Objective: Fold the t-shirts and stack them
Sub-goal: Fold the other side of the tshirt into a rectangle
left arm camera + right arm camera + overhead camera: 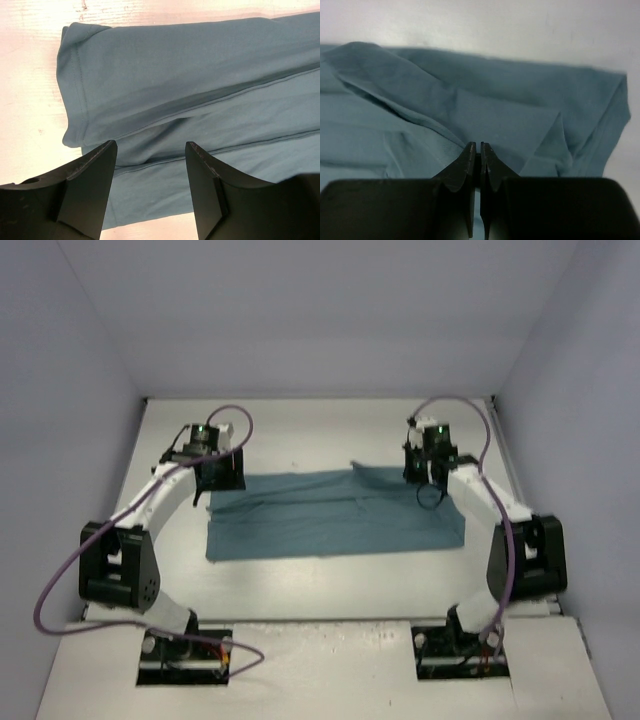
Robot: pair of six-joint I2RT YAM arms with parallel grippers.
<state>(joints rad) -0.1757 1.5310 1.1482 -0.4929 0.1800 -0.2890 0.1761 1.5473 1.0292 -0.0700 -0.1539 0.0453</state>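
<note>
Cable, purple and thin [60, 580], loops out from the left arm [150, 505], a white jointed limb with black housings that reaches from the near edge of the flat white table [300, 580] toward its far left part. At its end the left gripper [222, 483] sits over the far left corner of the plain teal short-sleeved t-shirt of soft cloth [335, 520].

In the left wrist view the left gripper [150, 145] has its two black fingers spread well apart, with nothing between them. Below them is the left end of the t-shirt [200, 75]: a stitched hem runs down that end, and several folded layers lie on one another, their edges running off to the right. Bare table [30, 100] shows just beside the hem. Whether the fingertips touch the cloth I cannot tell.

The t-shirt lies in the middle of the table as a long flat band from left to right, between the two grippers. Along its far edge, right of the middle, a flap stands up a little.

At the far right corner is the right gripper [425, 475], on the white right arm [490, 505]. In the right wrist view its fingers [475, 145] are pressed together, and creases in the t-shirt [510, 115] run in to the tips from both sides, so a small ridge of cloth is pinched there. Beyond the cloth is bare table [520, 30].
</note>
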